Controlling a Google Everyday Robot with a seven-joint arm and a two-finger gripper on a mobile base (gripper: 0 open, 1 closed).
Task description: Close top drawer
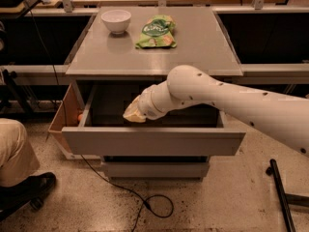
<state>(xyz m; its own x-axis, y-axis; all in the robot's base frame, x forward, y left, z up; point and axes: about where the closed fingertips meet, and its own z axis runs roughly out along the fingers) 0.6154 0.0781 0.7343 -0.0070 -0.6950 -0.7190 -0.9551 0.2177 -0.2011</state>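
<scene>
**Top drawer** [154, 141]: it stands pulled well out from under the front edge of the desk [203, 47], with its plain front panel facing away from the cabinet. You should expect it to be rigid, of moderate weight, and to run straight back under a steady push. It has no handle, so there is nothing to grasp. Press flat on the outer face of the panel, near its middle, so the drawer does not rack sideways.

**Gripper** [135, 114]: it sits inside the open drawer, just behind the front panel and left of middle. The arm [231, 95] reaches in over the panel's top edge from the right. You cannot tell whether it is released or clenched.

**Obstruction:** the gripper and wrist lie in the drawer's own path. Lift them out and come round to the outer face first.

**Surroundings:**
- The white bowl [116, 21] near the back left corner and the green bag [157, 31] beside it sit on top and do not interfere.
- A cardboard box [60, 124] stands just beside the left edge.
- A cable [145, 202] trails on the floor below the front edge.
- A seated person's leg [14, 153] is off the front left corner, so mind it.
</scene>
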